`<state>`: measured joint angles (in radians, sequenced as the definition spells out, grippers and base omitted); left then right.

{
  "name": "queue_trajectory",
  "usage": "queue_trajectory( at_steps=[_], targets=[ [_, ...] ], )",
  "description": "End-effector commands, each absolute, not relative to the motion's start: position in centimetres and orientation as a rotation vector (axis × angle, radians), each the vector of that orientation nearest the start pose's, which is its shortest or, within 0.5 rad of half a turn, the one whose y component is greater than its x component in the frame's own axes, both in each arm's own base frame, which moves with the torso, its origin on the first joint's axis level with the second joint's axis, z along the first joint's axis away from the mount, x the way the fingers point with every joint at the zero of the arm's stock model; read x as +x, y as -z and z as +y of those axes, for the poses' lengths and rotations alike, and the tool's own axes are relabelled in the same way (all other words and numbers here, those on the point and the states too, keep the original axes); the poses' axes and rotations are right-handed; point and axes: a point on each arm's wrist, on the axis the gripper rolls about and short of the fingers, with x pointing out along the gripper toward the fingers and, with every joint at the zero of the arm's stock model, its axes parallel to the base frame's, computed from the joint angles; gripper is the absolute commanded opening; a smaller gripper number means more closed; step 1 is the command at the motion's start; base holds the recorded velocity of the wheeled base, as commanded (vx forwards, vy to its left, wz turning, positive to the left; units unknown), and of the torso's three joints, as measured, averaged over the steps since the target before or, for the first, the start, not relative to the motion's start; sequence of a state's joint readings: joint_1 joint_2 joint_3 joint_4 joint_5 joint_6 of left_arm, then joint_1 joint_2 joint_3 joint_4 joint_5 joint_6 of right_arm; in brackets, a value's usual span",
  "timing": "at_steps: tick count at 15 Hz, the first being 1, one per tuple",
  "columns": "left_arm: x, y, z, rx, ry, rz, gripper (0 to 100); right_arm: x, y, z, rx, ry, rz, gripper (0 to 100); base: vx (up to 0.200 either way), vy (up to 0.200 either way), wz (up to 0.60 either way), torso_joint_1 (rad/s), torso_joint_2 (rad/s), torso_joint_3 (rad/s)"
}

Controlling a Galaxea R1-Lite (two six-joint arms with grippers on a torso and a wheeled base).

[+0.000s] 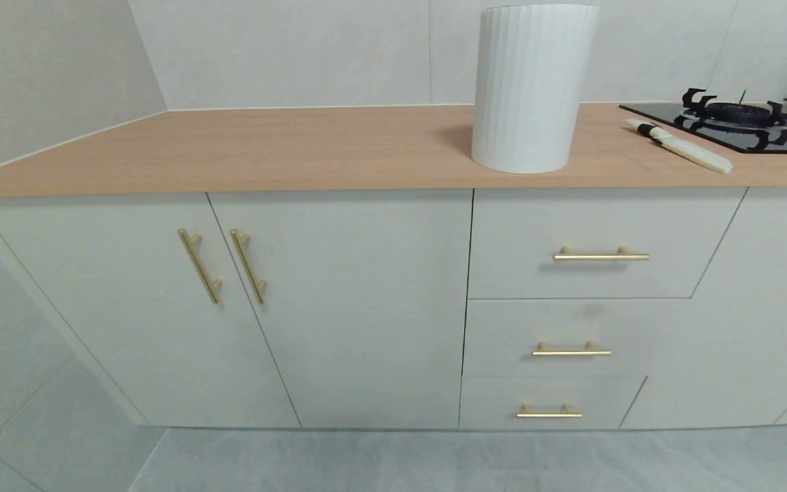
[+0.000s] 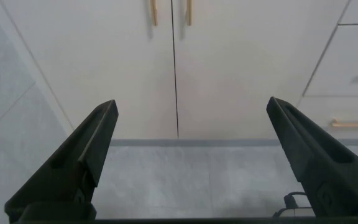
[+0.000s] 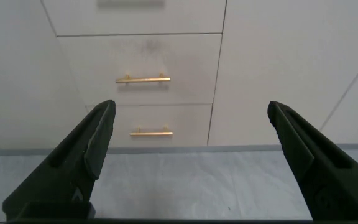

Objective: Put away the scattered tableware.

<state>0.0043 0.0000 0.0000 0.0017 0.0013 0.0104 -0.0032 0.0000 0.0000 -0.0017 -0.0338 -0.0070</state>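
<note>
Wood-grain countertop [image 1: 264, 147] runs across our view, above pale cabinet doors [image 1: 352, 307] and three drawers [image 1: 516, 232] with gold handles. On it we see a tall white ribbed container [image 1: 533, 89] standing upright, and further to our right a black hob [image 1: 742, 123]. Between them, just beside the hob's edge, a slim white utensil [image 1: 679, 145] with a dark band lies flat on the wood. Our left gripper [image 2: 191, 104] is spread wide and empty, facing the doors low over the floor. Our right gripper [image 3: 191, 106] is equally wide and empty before the lower drawers.
</note>
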Motion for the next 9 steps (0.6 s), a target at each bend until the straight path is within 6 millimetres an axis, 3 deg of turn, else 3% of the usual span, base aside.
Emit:
queue_trajectory(
  at_steps=[1,9],
  targets=[
    [-2.28,-7.53,-0.01,0.009,-0.006,0.002,100,-2.26,-7.57,-0.07,-0.008,0.037,0.002,100,0.2,0.0,0.0,0.002,0.0,0.002],
    [-2.28,-7.53,-0.01,0.008,-0.006,0.002,100,-2.26,-7.57,-0.07,-0.006,0.037,0.002,100,0.2,0.0,0.0,0.001,0.0,0.002]
  ],
)
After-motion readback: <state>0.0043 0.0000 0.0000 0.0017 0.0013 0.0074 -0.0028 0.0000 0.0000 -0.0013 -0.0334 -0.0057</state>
